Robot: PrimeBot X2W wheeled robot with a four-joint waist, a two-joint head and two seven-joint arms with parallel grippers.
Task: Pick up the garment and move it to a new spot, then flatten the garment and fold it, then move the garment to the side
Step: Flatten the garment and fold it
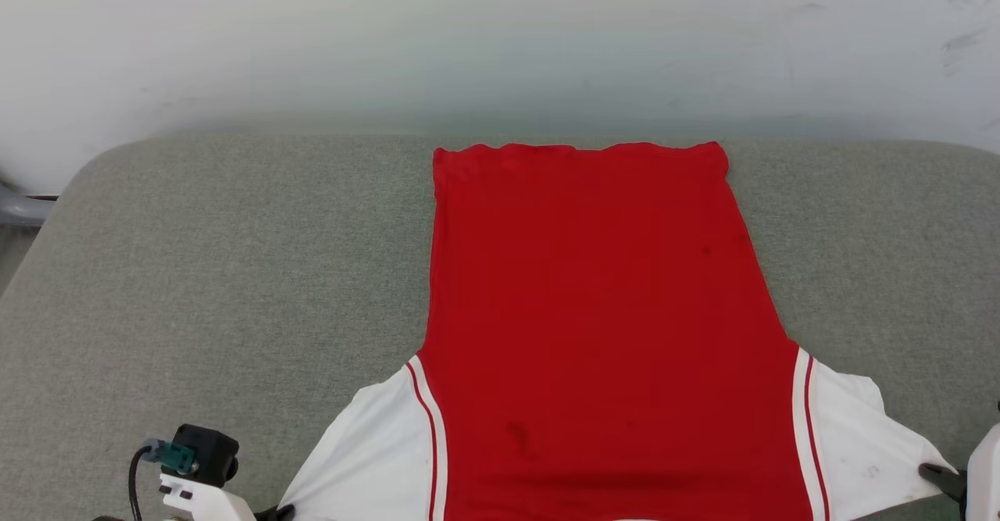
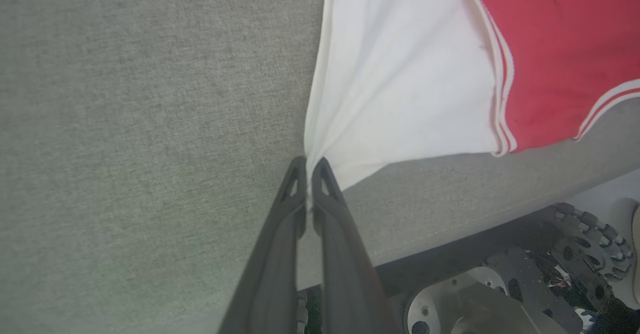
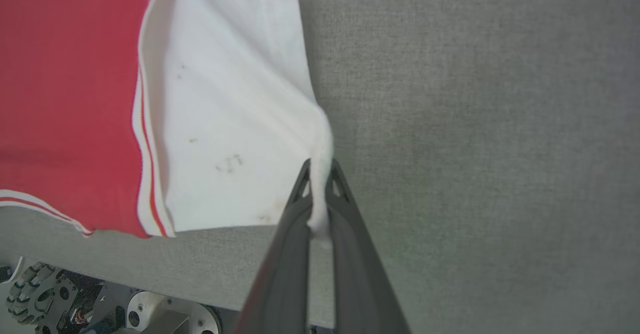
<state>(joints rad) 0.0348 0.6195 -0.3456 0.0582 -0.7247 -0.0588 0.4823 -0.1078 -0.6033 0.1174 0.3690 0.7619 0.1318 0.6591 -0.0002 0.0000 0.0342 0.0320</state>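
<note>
It looked like a robot test room: a scuffed white wall, a grey cloth-covered table, a wheeled base below its edge.

We see the red jersey lying flat, plain side up, on a grey fabric pad, hem at the far end, white sleeves spread near. Our left gripper touches the left sleeve's tip, and our right gripper touches the right sleeve's tip.
</note>
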